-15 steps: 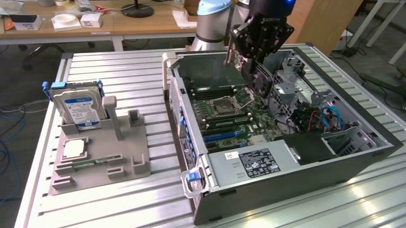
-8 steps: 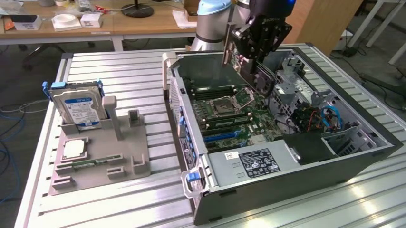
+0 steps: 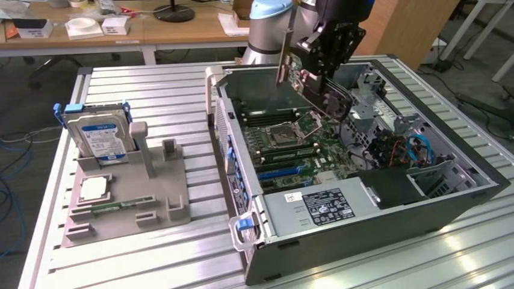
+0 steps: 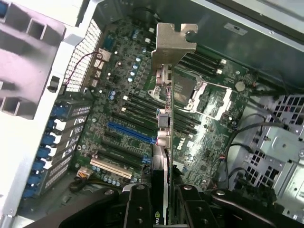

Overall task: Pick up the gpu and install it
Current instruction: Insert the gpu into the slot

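- The black two-fingered gripper [image 4: 161, 205] is clamped on the gpu [image 4: 165, 118], a slim green circuit card with a black cooler on one face and a silvery metal end bracket [image 4: 173, 42].
- The card hangs in the air over the open dark-grey computer case [image 3: 449, 198], above the green motherboard [image 3: 289, 150] and touching nothing below.
- In the wrist view it shows edge-on, its bracket end farthest from the fingers [image 4: 137, 209], and the long blue expansion slot [image 4: 130, 134] lies off to one side of it.
- The card looks light and stiff but fragile: a hold across the flat faces near one end suits it, clear of the connector edge and the thin bracket.
- The moulded grey parts holder [image 3: 120, 211] stands well apart on the slatted table.
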Robot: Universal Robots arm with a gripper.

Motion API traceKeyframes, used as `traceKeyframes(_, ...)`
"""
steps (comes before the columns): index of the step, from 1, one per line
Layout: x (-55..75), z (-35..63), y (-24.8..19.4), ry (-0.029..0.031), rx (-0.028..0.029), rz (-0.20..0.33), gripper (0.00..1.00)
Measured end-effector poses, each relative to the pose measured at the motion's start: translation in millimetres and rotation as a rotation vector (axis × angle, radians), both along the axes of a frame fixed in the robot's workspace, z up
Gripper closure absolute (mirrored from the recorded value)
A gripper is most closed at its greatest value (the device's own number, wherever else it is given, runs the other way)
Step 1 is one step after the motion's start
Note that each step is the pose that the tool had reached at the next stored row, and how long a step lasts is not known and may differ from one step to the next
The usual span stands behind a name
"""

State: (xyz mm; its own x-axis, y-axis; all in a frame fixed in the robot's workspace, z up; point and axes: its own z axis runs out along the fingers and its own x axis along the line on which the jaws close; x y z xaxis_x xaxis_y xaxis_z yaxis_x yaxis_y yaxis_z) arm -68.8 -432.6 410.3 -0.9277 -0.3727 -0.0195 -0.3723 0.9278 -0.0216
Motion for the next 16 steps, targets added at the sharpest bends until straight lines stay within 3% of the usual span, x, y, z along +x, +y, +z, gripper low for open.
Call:
traceKeyframes(9,0.0,-0.1,0.0,0.0000,0.0000,0.135,0.74)
traceKeyframes(12,0.0,-0.2,0.0,-0.0001,0.0001,0.214,0.74)
traceKeyframes(16,0.0,-0.3,0.0,-0.0001,0.0001,0.280,0.74)
